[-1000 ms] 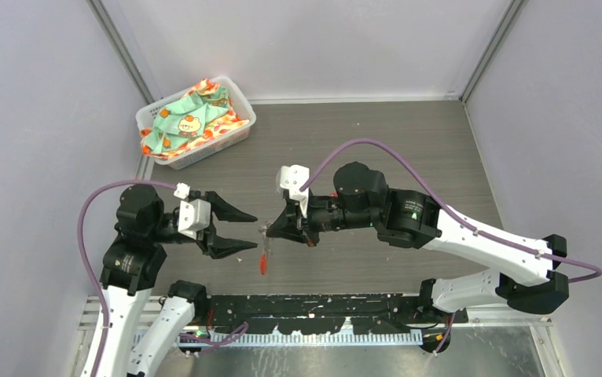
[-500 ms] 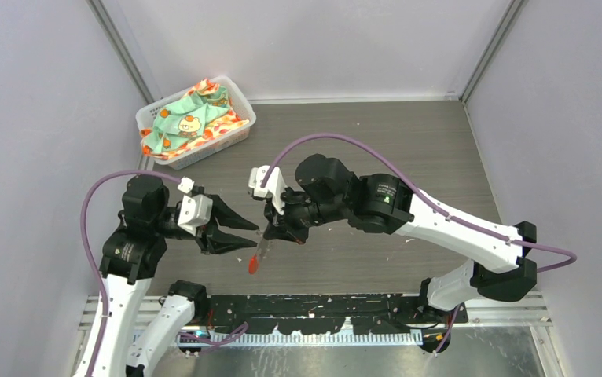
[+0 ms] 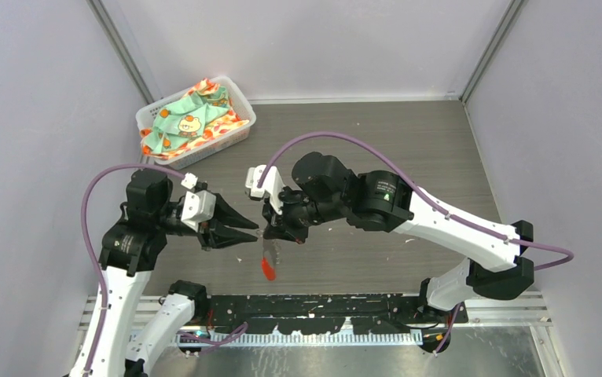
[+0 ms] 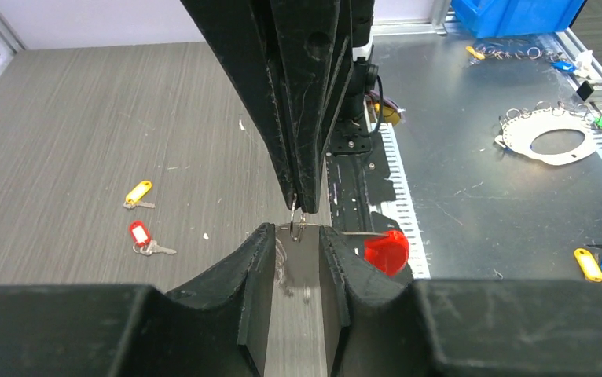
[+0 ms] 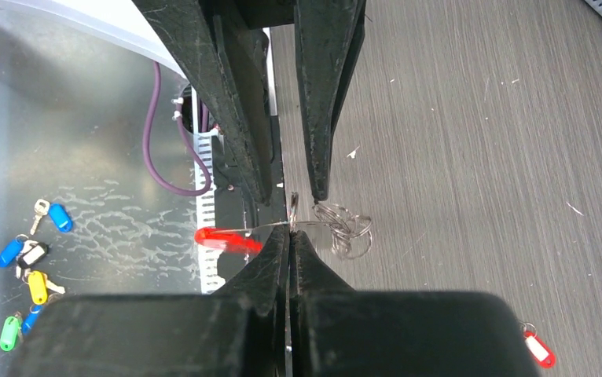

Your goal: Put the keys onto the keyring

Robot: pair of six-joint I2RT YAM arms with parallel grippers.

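The keyring (image 3: 267, 265) hangs in mid-air between both arms, its red strip (image 5: 221, 239) on one side and silvery loops (image 5: 346, 228) on the other. My right gripper (image 5: 290, 229) is shut on its thin wire. My left gripper (image 4: 296, 231) faces it tip to tip, jaws a narrow gap apart, with a small ring (image 4: 298, 222) and the wire across that gap, touching neither finger. On the table lie the keys, one with a yellow tag (image 4: 137, 192) and one with a red tag (image 4: 141, 236). They are hidden in the top view.
A white basket (image 3: 233, 138) of patterned cloth stands at the back left. Beyond the table's near edge is a metal shelf with several coloured key tags (image 5: 29, 259), a white ring holder (image 4: 553, 141) and a blue bin (image 4: 518, 12).
My right arm turned, holding the keyring beside the left gripper. The left jaws have narrowed around it. The red strip swung and now hangs lower.
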